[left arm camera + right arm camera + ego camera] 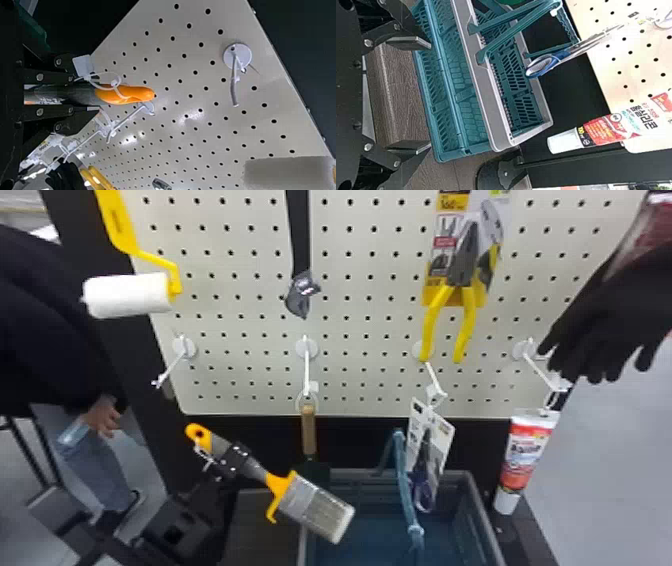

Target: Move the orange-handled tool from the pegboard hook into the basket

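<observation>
Brush (320, 510), head view: clenched in your left gripper (236, 459), slanting across the left rim of the basket (483, 515); a raised handle (404, 485) and hanging scissors (424, 492) partly cover the opening. Left wrist view: orange end protruding from the fingers, near a hook (233, 85). Right wrist view: your right gripper (427, 96), released, near the basket.

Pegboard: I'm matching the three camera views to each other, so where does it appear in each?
Head view: the pegboard spans the upper middle.
Left wrist view: it runs diagonally across the middle, behind the orange-handled tool.
Right wrist view: it lies along the right side, mostly toward the upper corner, beyond the basket.
Shared landmark: the black panel bordering the pegboard's lower edge.
</observation>
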Available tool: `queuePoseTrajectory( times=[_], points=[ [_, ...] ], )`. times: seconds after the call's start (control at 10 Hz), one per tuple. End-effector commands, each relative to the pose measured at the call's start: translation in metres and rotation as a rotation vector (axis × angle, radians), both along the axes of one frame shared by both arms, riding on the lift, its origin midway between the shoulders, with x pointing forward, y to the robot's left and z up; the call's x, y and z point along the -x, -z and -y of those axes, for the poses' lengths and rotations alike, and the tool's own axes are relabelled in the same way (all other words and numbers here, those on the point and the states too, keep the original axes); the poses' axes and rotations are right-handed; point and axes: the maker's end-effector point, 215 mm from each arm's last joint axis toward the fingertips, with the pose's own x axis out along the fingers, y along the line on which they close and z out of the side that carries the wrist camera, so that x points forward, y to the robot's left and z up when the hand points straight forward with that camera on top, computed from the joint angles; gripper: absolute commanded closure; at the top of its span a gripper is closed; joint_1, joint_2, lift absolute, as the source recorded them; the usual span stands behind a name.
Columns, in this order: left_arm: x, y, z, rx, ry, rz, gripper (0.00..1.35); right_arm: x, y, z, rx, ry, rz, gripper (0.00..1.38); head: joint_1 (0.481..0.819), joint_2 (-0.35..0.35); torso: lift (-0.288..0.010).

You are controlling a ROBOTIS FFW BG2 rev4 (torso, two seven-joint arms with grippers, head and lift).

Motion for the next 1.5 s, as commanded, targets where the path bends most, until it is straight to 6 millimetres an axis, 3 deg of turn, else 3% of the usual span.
queuePoseTrajectory(
  times=[0.0,0.2,0.4,0.6,0.7,1.0,1.2,1.4],
  points=[
    [0.001,0.010,-0.008,-0.056,-0.039,-0.006,1.21,0.000,0.000,0.000,0.000,-0.001,-0.001,0.40,0.549,0.000,-0.100],
    [0.010,0.015,-0.036,-0.250,-0.053,-0.030,1.21,0.001,0.002,0.000,-0.001,-0.001,-0.005,0.40,0.549,0.000,-0.100],
    [0.015,0.032,-0.057,-0.285,-0.086,-0.079,1.21,0.001,0.004,-0.001,0.001,-0.004,-0.011,0.40,0.549,0.000,-0.100],
    [0.017,0.073,-0.089,-0.324,-0.139,-0.167,1.21,0.002,0.005,-0.002,0.000,-0.007,-0.012,0.40,0.549,0.000,-0.100],
    [0.021,0.095,-0.095,-0.312,-0.144,-0.211,1.21,0.001,0.003,-0.002,-0.001,-0.007,-0.010,0.40,0.549,0.000,-0.100],
    [0.026,0.129,-0.100,-0.315,-0.140,-0.278,1.21,0.001,0.003,-0.001,0.001,-0.006,-0.010,0.40,0.549,0.000,-0.100],
    [0.024,0.140,-0.087,-0.272,-0.126,-0.297,1.21,0.001,0.004,-0.002,-0.001,-0.008,-0.011,0.40,0.549,0.000,-0.100],
    [0.025,0.163,-0.078,-0.255,-0.110,-0.336,1.21,0.001,0.005,-0.001,0.002,-0.009,-0.013,0.40,0.549,0.000,-0.100]
  ],
)
